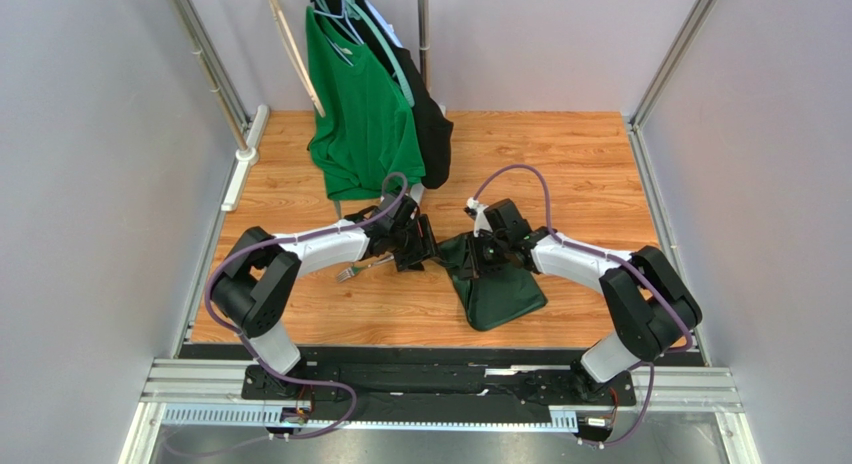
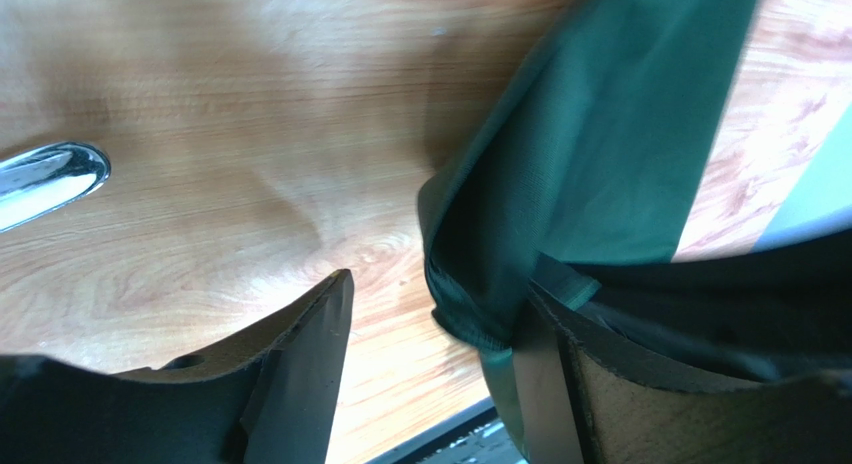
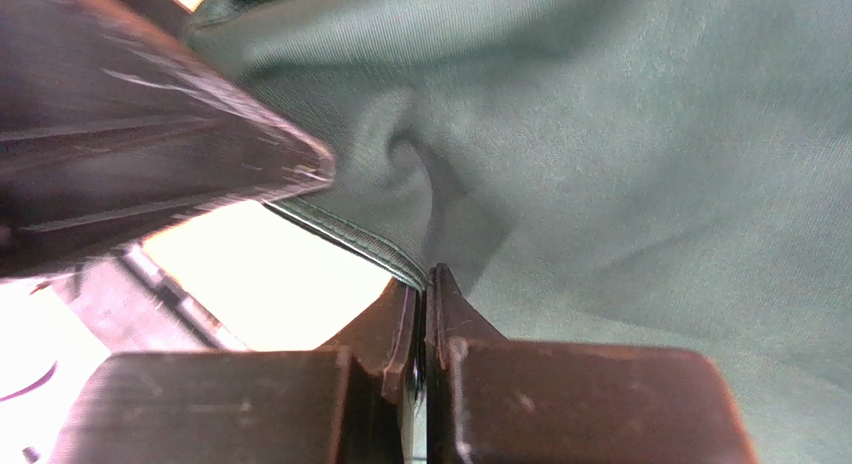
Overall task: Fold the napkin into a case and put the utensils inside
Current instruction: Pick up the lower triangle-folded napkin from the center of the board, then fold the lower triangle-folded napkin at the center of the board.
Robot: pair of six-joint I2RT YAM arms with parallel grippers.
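Observation:
The dark green napkin (image 1: 497,289) lies crumpled on the wooden table, raised at its left end between the two grippers. My right gripper (image 1: 479,254) is shut on its hem; the right wrist view shows the jaws (image 3: 425,276) pinching the stitched edge, with cloth (image 3: 640,184) filling the right side. My left gripper (image 1: 417,248) stands open just left of it. In the left wrist view the napkin (image 2: 600,134) hangs against the inner face of the right finger (image 2: 545,384), with the gripper (image 2: 440,284) not clamping it. Shiny utensils (image 1: 350,272) lie under the left arm; one rounded end (image 2: 50,179) shows.
A bright green T-shirt (image 1: 360,104) and a black garment (image 1: 433,134) hang on a rack at the back of the table. Metal frame posts and grey walls close both sides. A black rail (image 1: 430,356) runs along the near edge.

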